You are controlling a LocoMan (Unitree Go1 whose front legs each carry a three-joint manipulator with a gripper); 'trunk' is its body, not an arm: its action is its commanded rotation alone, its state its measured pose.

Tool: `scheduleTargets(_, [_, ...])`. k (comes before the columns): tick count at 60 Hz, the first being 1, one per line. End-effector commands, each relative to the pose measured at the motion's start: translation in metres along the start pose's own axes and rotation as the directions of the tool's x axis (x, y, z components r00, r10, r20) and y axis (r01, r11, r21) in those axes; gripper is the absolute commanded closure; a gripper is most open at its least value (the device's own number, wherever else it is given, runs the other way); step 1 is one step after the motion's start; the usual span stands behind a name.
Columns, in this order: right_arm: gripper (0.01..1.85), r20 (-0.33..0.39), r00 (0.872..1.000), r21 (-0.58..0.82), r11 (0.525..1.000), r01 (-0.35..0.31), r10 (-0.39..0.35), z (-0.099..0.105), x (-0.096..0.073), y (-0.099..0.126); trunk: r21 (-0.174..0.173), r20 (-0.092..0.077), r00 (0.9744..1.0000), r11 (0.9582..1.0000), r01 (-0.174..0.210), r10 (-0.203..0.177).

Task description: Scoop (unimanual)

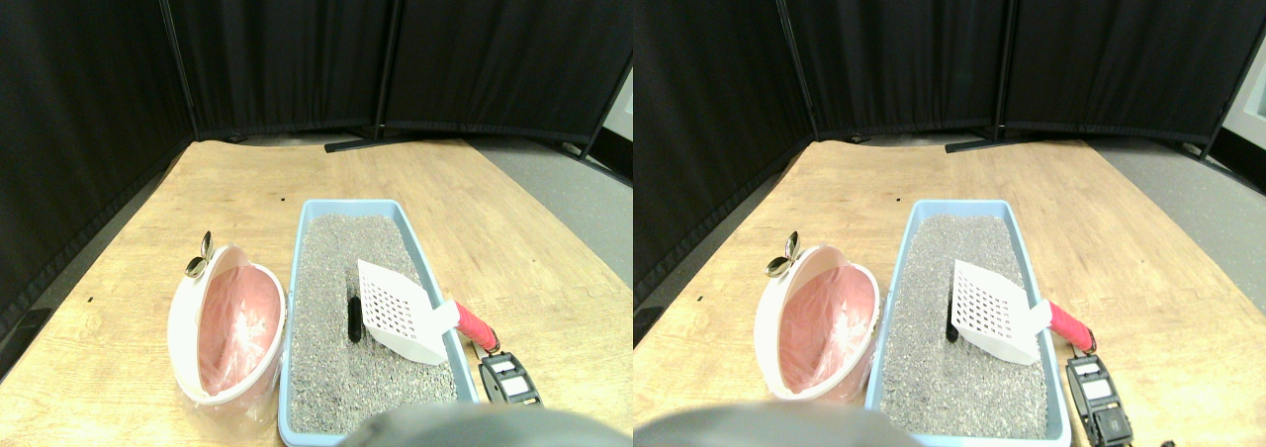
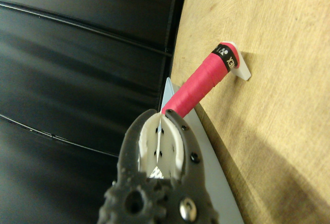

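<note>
The only lettering sits on a black band around the pink wrapped scoop handle (image 2: pixel 203 77), close to its white end: a few white marks, seen turned and too small to read surely. In the wide view the same handle (image 1: pixel 475 327) shows no legible print, and nothing else in the room carries words, numbers or signs
</note>
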Motion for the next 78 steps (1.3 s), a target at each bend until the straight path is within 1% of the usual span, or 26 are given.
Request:
scheduleTargets(1, [1.4, 0.04, 0.999, -0.007, 1.0, 0.006, -0.005, 0.007, 0.001, 0.0, -0.008, 0.003, 1.0, 0.9999, -0.008, 0.008])
scheduleTargets(6, [1.41, 0.056, 0.998, 0.009, 1.0, -0.001, 0.001, 0.007, 0.0, 0.002, -0.01, 0.001, 1.0, 0.9999, -0.005, 0.005])
scheduleTargets(14, [1.43, 0.085, 0.996, 0.025, 1.0, -0.008, 0.006, 0.008, -0.001, 0.004, -0.012, 0.005, 1.0, 0.9999, -0.002, 0.002])
scheduleTargets(17, [1.44, 0.087, 0.996, 0.026, 1.0, -0.009, 0.006, 0.009, -0.001, 0.004, -0.012, 0.007, 1.0, 0.9999, 0.0, 0.0])
scheduleTargets(25, [1.44, 0.092, 0.996, 0.043, 0.999, -0.014, 0.01, 0.009, -0.001, 0.003, -0.012, 0.006, 1.0, 0.9999, 0.002, -0.002])
scheduleTargets(28, [1.43, 0.109, 0.994, 0.048, 0.998, -0.029, 0.024, 0.009, 0.0, 0.003, -0.013, 0.006, 1.0, 0.9999, 0.006, -0.006])
scheduleTargets(33, [1.36, 0.159, 0.986, 0.088, 0.995, -0.053, 0.039, 0.007, 0.002, 0.0, -0.011, 0.004, 0.9999, 0.9999, 0.011, -0.01])
scheduleTargets(35, [1.3, 0.177, 0.984, 0.113, 0.992, -0.055, 0.034, 0.005, 0.004, -0.003, -0.011, 0.001, 0.9999, 0.9999, 0.013, -0.013])
scheduleTargets(37, [1.22, 0.169, 0.985, 0.122, 0.991, -0.046, 0.025, 0.004, 0.005, -0.005, -0.01, 0.001, 0.9999, 0.9999, 0.013, -0.013])
scheduleTargets(38, [1.22, 0.169, 0.985, 0.122, 0.991, -0.046, 0.025, 0.004, 0.005, -0.005, -0.009, 0.001, 0.9999, 0.9999, 0.014, -0.014])
scheduleTargets(41, [1.1, 0.166, 0.986, 0.141, 0.99, -0.031, 0.007, 0.003, 0.007, -0.008, -0.008, -0.001, 0.9999, 0.9998, 0.016, -0.016])
scheduleTargets(46, [1.03, 0.165, 0.986, 0.133, 0.991, -0.027, 0.005, 0.003, 0.01, -0.012, -0.005, -0.002, 0.9998, 0.9998, 0.021, -0.021])
scheduleTargets(54, [0.99, 0.166, 0.986, 0.158, 0.987, -0.034, 0.007, 0.001, 0.012, -0.019, -0.007, -0.005, 0.9996, 0.9996, 0.028, -0.028])
scheduleTargets(60, [1.01, 0.165, 0.986, 0.169, 0.985, -0.026, -0.002, 0.0, 0.015, -0.02, -0.007, -0.008, 0.9994, 0.9994, 0.033, -0.033])
scheduleTargets(63, [1.01, 0.174, 0.985, 0.196, 0.98, -0.038, 0.003, -0.002, 0.016, -0.021, -0.008, -0.009, 0.9994, 0.9994, 0.034, -0.034])
scheduleTargets(70, [1.0, 0.156, 0.988, 0.223, 0.974, -0.032, -0.003, -0.006, 0.02, -0.02, -0.009, -0.009, 0.9994, 0.9994, 0.033, -0.034])
scheduleTargets(71, [0.99, 0.147, 0.989, 0.232, 0.973, -0.024, -0.01, -0.006, 0.021, -0.02, -0.013, -0.014, 0.9995, 0.9995, 0.028, -0.028])
scheduleTargets(78, [0.97, 0.136, 0.991, 0.233, 0.972, -0.027, -0.005, -0.01, 0.027, -0.018, -0.015, -0.016, 0.9996, 0.9996, 0.023, -0.023])
